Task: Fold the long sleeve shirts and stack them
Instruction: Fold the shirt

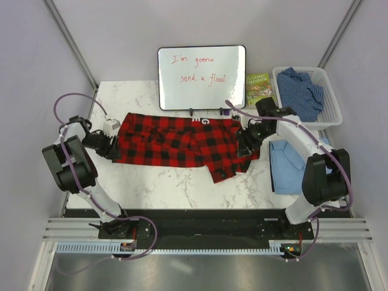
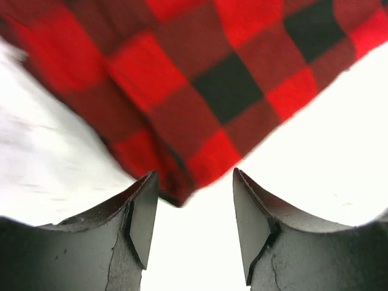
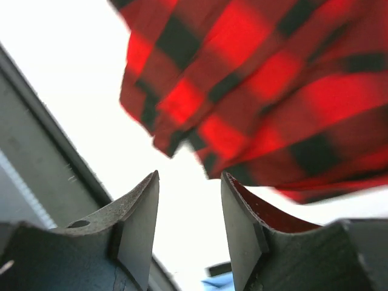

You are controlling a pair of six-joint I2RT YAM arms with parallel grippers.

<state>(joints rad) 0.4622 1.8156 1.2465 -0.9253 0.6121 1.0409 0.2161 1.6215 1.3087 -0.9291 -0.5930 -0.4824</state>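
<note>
The red-and-black flannel (image 1: 182, 142) lies spread across the worktop (image 1: 170, 182), blurred in both wrist views. The left gripper (image 2: 195, 182) at its left edge and the right gripper (image 3: 189, 182) at its right edge stand released, jaws empty. The right arm hides part of the light blue shirt (image 1: 285, 167) beside it.

The flannel (image 1: 176, 142) was red-and-black checks, the collared shirt (image 1: 285, 168) plain light blue, the speckled shirt (image 1: 303, 91) a darker blue. Basket (image 1: 331, 106) was white, table (image 1: 163, 182) white marble, grey veins.
</note>
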